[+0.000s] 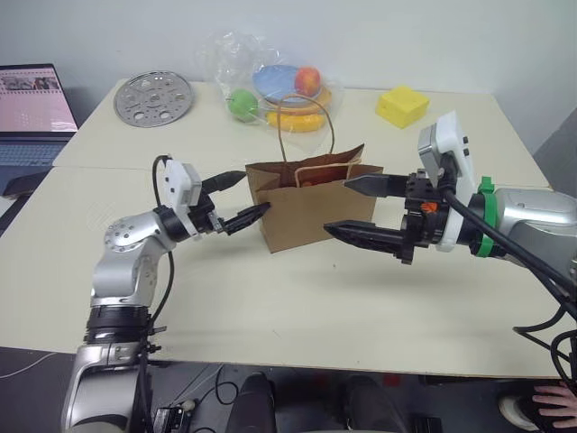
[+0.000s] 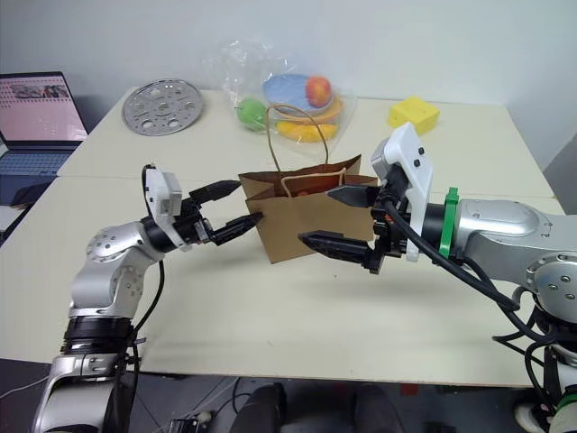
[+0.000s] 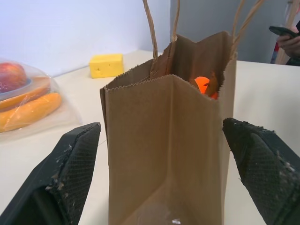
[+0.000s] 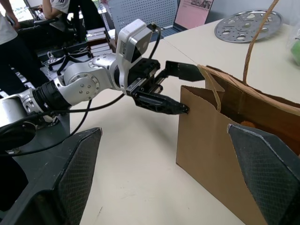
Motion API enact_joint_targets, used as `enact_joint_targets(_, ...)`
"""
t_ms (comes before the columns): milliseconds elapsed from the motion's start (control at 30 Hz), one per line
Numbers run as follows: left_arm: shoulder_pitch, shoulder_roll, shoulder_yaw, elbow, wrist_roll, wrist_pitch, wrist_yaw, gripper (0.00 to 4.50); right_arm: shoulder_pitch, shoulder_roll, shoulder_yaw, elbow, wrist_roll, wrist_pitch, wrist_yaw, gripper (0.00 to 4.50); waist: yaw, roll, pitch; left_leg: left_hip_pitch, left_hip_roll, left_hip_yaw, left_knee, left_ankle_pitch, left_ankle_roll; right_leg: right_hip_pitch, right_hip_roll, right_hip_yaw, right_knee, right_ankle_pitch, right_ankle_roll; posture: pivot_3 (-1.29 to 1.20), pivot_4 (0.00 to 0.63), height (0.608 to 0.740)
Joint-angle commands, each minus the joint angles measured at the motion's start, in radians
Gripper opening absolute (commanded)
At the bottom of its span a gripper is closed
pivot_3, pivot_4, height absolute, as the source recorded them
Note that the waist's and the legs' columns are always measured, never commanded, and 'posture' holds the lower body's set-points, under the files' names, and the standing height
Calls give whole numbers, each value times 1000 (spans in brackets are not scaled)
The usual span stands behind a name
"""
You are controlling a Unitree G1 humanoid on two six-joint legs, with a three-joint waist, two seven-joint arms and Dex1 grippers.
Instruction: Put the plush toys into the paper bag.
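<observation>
The brown paper bag stands upright at the middle of the table, mouth open and loop handles up. Part of an orange plush toy shows inside it, low behind the rim; the rest is hidden. My left gripper is open at the bag's left side, its fingers reaching either side of the bag's narrow edge, and whether they touch it I cannot tell. On the bag's right, my right gripper is open and holds nothing. One of its fingertips is level with the rim, the other in front of the bag's lower half.
At the back of the table lie a clear plastic bag with a blue plate and plastic fruit, a yellow block and a perforated metal disc. A laptop sits far left. A person's hand shows bottom right.
</observation>
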Motion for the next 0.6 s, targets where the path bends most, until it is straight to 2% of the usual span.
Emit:
enact_joint_targets(33, -35, 0, 3, 31, 15, -47, -8, 4459, 9, -8, -36, -24, 15, 3, -12, 4500, 0, 0, 0, 0, 0, 0, 0, 0, 0, 0, 0, 0, 0, 0, 0, 0, 150, 740)
enact_joint_targets(300, -60, 4, -24, 77, 17, -36, -63, 4459, 23, -17, -44, -38, 45, 8, -29, 4500, 0, 0, 0, 0, 0, 0, 0, 0, 0, 0, 0, 0, 0, 0, 0, 0, 150, 740)
enact_joint_targets(367, -61, 11, -53, 107, 56, -62, -74, 4459, 22, -24, -42, -41, 36, 9, -21, 4500, 0, 0, 0, 0, 0, 0, 0, 0, 0, 0, 0, 0, 0, 0, 0, 0, 150, 740)
enact_joint_targets(533, -108, -41, -87, 217, 95, -123, -90, 4459, 14, -24, -34, -32, 21, 9, -10, 4500, 0, 0, 0, 0, 0, 0, 1, 0, 0, 0, 0, 0, 0, 0, 0, 0, 150, 740)
enact_joint_targets(600, -128, -51, -81, 254, 97, -131, -93, 4063, 16, -25, -34, -30, 16, 10, -8, 4500, 0, 0, 0, 0, 0, 0, 1, 0, 0, 0, 0, 0, 0, 0, 0, 0, 150, 740)
